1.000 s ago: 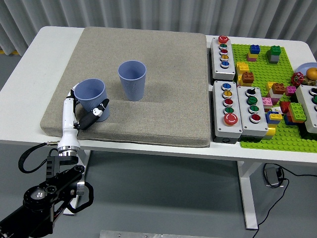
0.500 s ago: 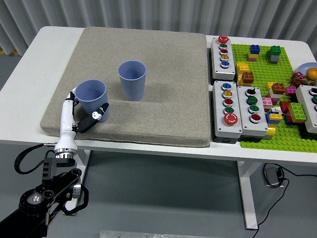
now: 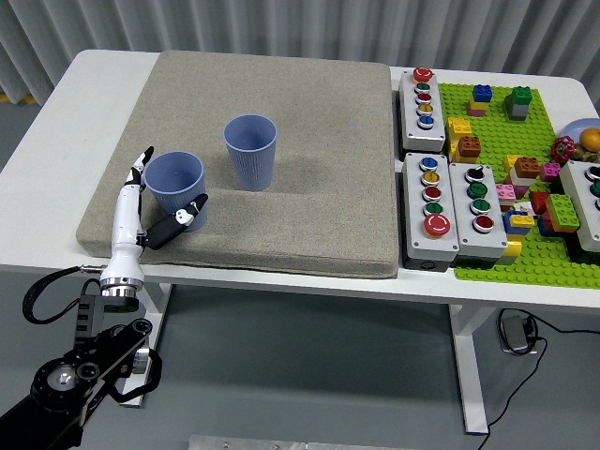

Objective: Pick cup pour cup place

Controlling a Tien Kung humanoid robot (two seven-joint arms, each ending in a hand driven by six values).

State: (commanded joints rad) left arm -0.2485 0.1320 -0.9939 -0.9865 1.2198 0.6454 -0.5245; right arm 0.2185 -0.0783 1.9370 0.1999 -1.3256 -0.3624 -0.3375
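Note:
Two blue ribbed cups stand upright on the beige mat. The taller-looking one is mid-mat; the other cup is near the mat's front left corner. My left hand comes up from the lower left around this nearer cup. Its white fingers stretch up beside the cup's left side, and the thumb lies by its lower right. The hand is open, not clasping the cup. Neither cup's contents can be seen. My right arm is out of sight.
Right of the mat are three grey button boxes. Beyond them lies a green baseplate with several loose bricks. A further button box sits at the right edge. The white table shows bare to the left.
The nearer cup, tilted in my left hand a second ago, now stands upright on the mat. The fingers have straightened off it and the arm has dropped back slightly.

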